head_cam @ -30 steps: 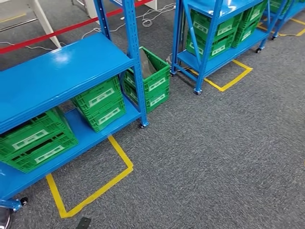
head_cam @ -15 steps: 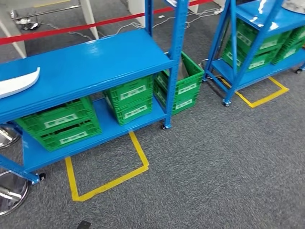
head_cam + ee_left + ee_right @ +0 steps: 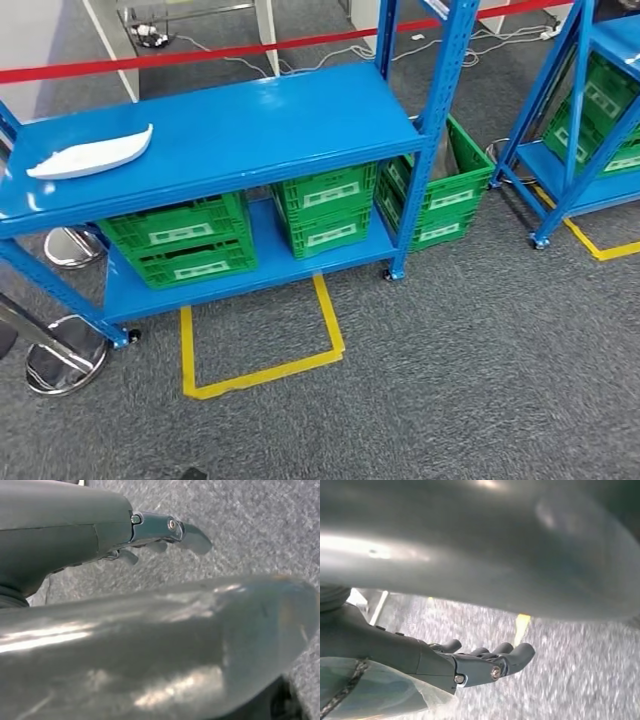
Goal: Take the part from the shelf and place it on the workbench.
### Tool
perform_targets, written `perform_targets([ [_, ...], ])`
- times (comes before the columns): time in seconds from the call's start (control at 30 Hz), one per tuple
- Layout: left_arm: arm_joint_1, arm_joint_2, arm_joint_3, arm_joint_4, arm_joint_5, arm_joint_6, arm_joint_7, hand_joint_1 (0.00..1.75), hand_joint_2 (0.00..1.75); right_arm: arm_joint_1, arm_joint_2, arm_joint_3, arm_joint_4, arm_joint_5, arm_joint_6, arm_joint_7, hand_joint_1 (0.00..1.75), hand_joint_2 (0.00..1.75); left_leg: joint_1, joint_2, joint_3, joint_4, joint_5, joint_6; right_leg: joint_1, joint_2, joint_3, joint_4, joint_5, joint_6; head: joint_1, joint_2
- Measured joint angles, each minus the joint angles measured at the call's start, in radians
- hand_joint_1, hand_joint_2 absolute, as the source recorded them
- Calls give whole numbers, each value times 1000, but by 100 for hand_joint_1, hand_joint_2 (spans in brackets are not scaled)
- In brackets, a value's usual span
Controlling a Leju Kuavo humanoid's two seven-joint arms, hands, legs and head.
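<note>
We see the white part (image 3: 90,155) lying flat on the blue shelf (image 3: 249,125) top board, near its left end. Left hand (image 3: 158,530) hangs over carpet, fingers (image 3: 190,535) stretched out, nothing held. Right hand (image 3: 482,662) likewise: fingers (image 3: 518,655) loosely extended, touching nothing. Green crates (image 3: 181,240) sit w/ labels on the shelf's lower board.
</note>
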Motion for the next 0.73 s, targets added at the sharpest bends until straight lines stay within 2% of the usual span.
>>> perform_targets([
  [0.03, -1, 1, -6, 0, -6, -6, -2, 0, 0, 1, -3, -2, 0, 1, -3, -3, 0, 0, 0, 28, -28, 60, -30, -5, 2, -14, 2, -1, -2, -4, -4, 0],
  [0.1, -1, 3, -16, 0, -15, -14, -10, 0, 0, 3, -7, -5, 0, 4, -12, -9, 0, 0, 4, 47, -86, 181, -76, -10, 4, -43, 5, 0, -6, -7, -5, 0],
  [0.13, 0, 5, -20, 0, -18, -16, -13, 0, 0, 3, -8, -6, 0, 5, -17, -11, 0, 0, 5, 50, -97, 205, -74, -11, 6, -56, 7, 0, -8, -8, -6, 0],
  [0.17, 2, 6, -23, 1, -20, -16, -15, 0, 0, 3, -9, -8, 0, 6, -23, -13, 0, 0, 6, 52, -88, 188, -53, -10, 6, -67, 10, 0, -11, -8, -6, 0],
  [0.23, 4, 10, -29, 1, -23, -14, -17, 0, 87, 2, -9, -16, 0, -1, -38, -9, 0, 0, 4, 61, -26, 63, 17, -2, 8, -84, 19, -1, -16, -4, -5, 0],
  [0.3, 4, 13, -33, 1, -23, -8, -17, 0, 175, -1, -9, -32, 0, -27, -67, 6, 0, 87, -1, 70, 29, -46, 49, 8, 11, -94, 18, 0, -22, 5, -5, 0],
  [0.37, 7, 14, -35, 2, -17, -3, -17, 0, 175, -3, -11, -60, 0, -65, -95, 17, 0, 175, -7, 72, 41, -72, 44, 15, 12, -100, 19, -1, -23, 16, -5, 0],
  [0.43, 11, 14, -36, 3, 0, -4, -11, 0, 175, -1, -15, -89, -3, -91, -106, 15, 0, 175, -5, 69, 46, -83, 48, 25, 11, -95, 25, -2, -26, 27, -4, 0],
  [0.47, 13, 15, -37, 2, 14, -7, -6, 0, 175, 4, -18, -99, -6, -101, -108, 9, 0, 175, -2, 68, 50, -90, 51, 30, 10, -81, 19, 11, -38, 32, -2, 0],
  [0.53, 14, 18, -44, -1, 47, -14, 6, 0, 175, 16, -23, -108, -10, -118, -108, 0, 0, 175, 4, 66, 55, -99, 54, 38, 8, -42, -25, 96, -86, 37, 6, 0],
  [0.6, 12, 22, -55, -12, 85, -22, 19, 0, 175, 36, -25, -113, -10, -136, -106, -11, 0, 175, 3, 63, 55, -99, 53, 43, 7, -25, -94, 218, -131, 42, 10, 0],
  [0.63, 11, 24, -62, -23, 110, -27, 27, 0, 175, 51, -26, -116, -10, -148, -104, -18, 0, 175, 3, 60, 56, -99, 51, 43, 7, -24, -117, 251, -132, 44, 10, 0],
  [0.67, 9, 25, -70, -38, 139, -33, 36, 0, 175, 68, -26, -118, -10, -160, -102, -26, 0, 175, 2, 56, 57, -98, 50, 43, 7, -23, -122, 249, -115, 45, 10, 0],
  [0.7, 5, 26, -79, -55, 169, -40, 46, 0, 175, 86, -27, -120, -9, -174, -101, -33, 0, 175, 3, 51, 60, -98, 49, 41, 6, -23, -109, 210, -82, 45, 10, 0],
  [0.73, 3, 27, -83, -65, 185, -43, 51, 0, 175, 95, -27, -120, -8, -181, -100, -36, 0, 175, 3, 48, 61, -97, 48, 40, 6, -23, -100, 186, -62, 45, 10, 0],
])
